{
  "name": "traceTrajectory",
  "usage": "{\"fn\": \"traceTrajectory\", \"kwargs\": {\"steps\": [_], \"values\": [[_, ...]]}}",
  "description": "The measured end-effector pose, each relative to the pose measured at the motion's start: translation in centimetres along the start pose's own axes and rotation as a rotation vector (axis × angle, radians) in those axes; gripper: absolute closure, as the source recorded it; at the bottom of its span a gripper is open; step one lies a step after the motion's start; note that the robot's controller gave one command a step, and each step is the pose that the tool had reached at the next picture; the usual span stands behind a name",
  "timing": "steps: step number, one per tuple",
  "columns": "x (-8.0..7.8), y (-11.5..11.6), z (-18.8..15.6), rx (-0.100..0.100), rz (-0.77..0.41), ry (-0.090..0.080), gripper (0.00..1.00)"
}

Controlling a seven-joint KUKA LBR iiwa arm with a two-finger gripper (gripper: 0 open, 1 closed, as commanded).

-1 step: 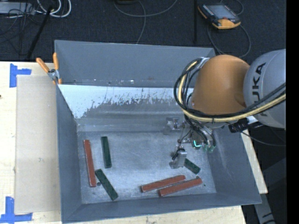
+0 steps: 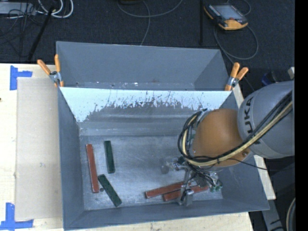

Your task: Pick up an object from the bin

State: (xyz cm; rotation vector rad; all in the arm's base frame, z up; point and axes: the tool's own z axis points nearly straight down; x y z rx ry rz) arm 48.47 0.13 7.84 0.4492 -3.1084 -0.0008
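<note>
Reddish-brown flat bars [image 2: 159, 193] at the bin's [image 2: 144, 71] near right lie right under the gripper [image 2: 186, 195], which sits low, I'd guess because they're flat (open or closed? can't tell).

A robotics lab: a grey industrial arm [image 2: 269, 124] wrapped in bundled cables reaches from the right into a metal bin [image 2: 144, 66], and on the dark floor [image 2: 96, 18] beyond lie loose cords [image 2: 159, 13] and orange-and-black handheld units [image 2: 226, 16].

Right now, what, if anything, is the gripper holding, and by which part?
It cannot be told: the gripper sits at the right ends of two red-brown bars, hiding any grip.
</note>
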Motion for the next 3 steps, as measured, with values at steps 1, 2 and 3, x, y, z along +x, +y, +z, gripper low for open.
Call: {"fn": "traceTrajectory", "kwargs": {"steps": [1, 2, 3], "values": [[0.4, 1.0, 0.5, 0.007, -0.045, -0.022, 0.0], [0.7, 1.1, 0.7, 0.003, -0.043, -0.012, 1.0], [-1.0, -2.1, -15.3, 0.004, -0.027, -0.009, 1.0]]}}
